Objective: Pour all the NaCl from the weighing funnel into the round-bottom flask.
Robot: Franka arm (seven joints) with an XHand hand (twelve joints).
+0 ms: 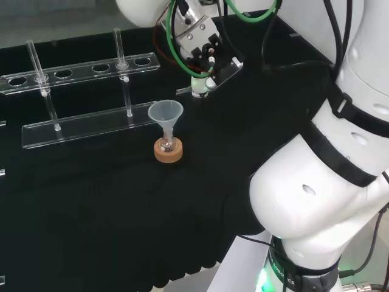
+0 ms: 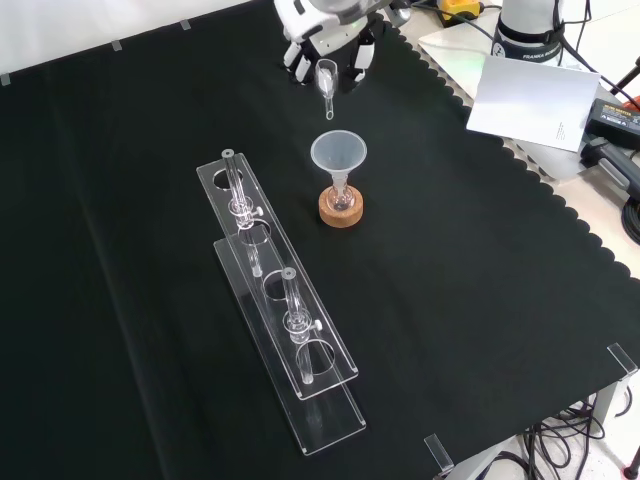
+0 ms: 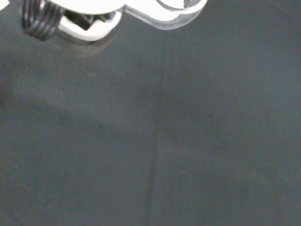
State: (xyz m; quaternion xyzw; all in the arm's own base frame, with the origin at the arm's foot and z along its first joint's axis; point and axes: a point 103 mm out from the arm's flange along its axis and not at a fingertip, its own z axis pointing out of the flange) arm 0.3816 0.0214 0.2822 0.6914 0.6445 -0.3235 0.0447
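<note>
Front view: nearest the cloth's front edge lies a clear rack [image 2: 300, 360] holding upright glass tubes [image 2: 293, 315], running back toward the cloth's middle. Beyond it, near the middle of the cloth, a small round-bottom flask [image 2: 341, 198] sits on a cork ring [image 2: 340, 210], with a wide translucent funnel [image 2: 338, 154] seated in its neck. Farther still, close to the cloth's far edge, the hand [image 2: 322, 30] hangs in the air with its fingers curled round a small clear weighing funnel [image 2: 326, 85], whose narrow spout points down. The spout tip lies just behind the wide funnel's rim, apart from it, and not yet over its mouth. I cannot tell from any view how much salt the weighing funnel carries.

The head view agrees: the flask on its ring [image 1: 168, 150] stands near the cloth's middle, and the hand [image 1: 203, 52] hovers beyond it and off to that view's right.

The step in hand looks like the approach before the pour, with nothing tipped in so far as I can judge. The next move calls for bringing the spout over the middle of the wide funnel's mouth, low enough that grains fall inside, then tilting steadily. A careless nudge could topple the light funnel and flask.
</note>
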